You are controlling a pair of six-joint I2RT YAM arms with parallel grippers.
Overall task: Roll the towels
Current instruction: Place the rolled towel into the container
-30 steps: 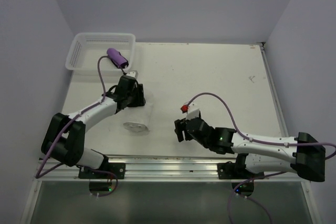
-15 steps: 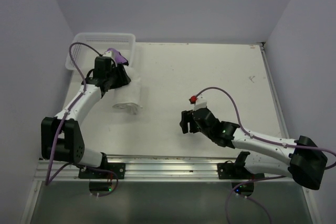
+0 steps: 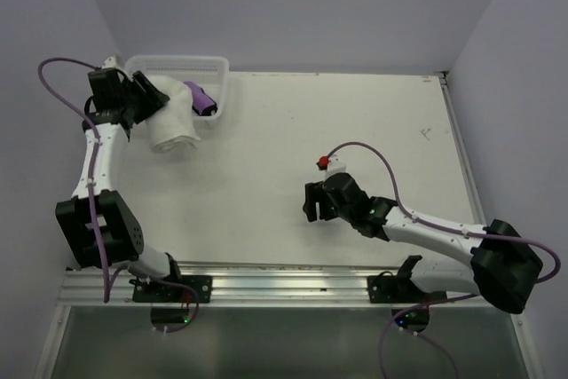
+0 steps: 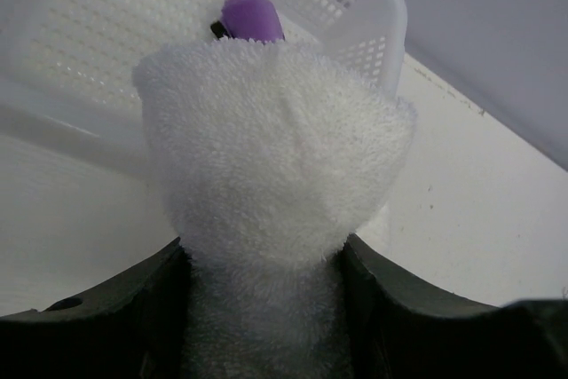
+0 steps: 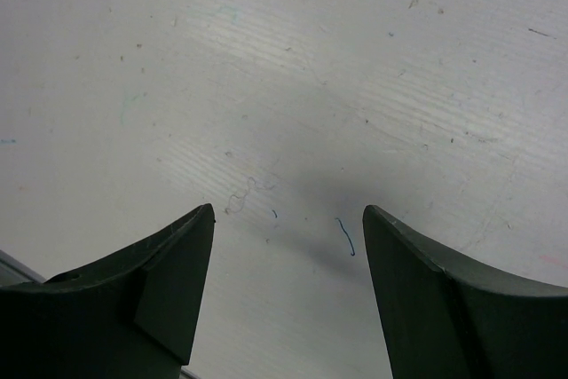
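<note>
A rolled, fluffy white towel (image 3: 170, 119) (image 4: 271, 148) is clamped in my left gripper (image 3: 145, 102) (image 4: 266, 259), which is shut on it and holds it in the air over the near rim of the white mesh basket (image 3: 209, 66) (image 4: 80, 33). The small purple towel (image 3: 200, 97) (image 4: 251, 17), rolled with dark trim, lies inside the basket just beyond the white roll. Over bare tabletop at centre right, my right gripper (image 3: 311, 202) (image 5: 288, 219) is open, with nothing between its fingers.
The basket stands at the table's far left corner against the left wall. A purple cable (image 3: 62, 63) loops up from the left arm. The table's right edge rail (image 3: 461, 153) runs along the right side. Small thread scraps (image 5: 346, 235) lie under the right gripper.
My left arm has carried the white towel roll from mid-table up and left to the basket's rim. The right gripper has shifted slightly and stays open.
</note>
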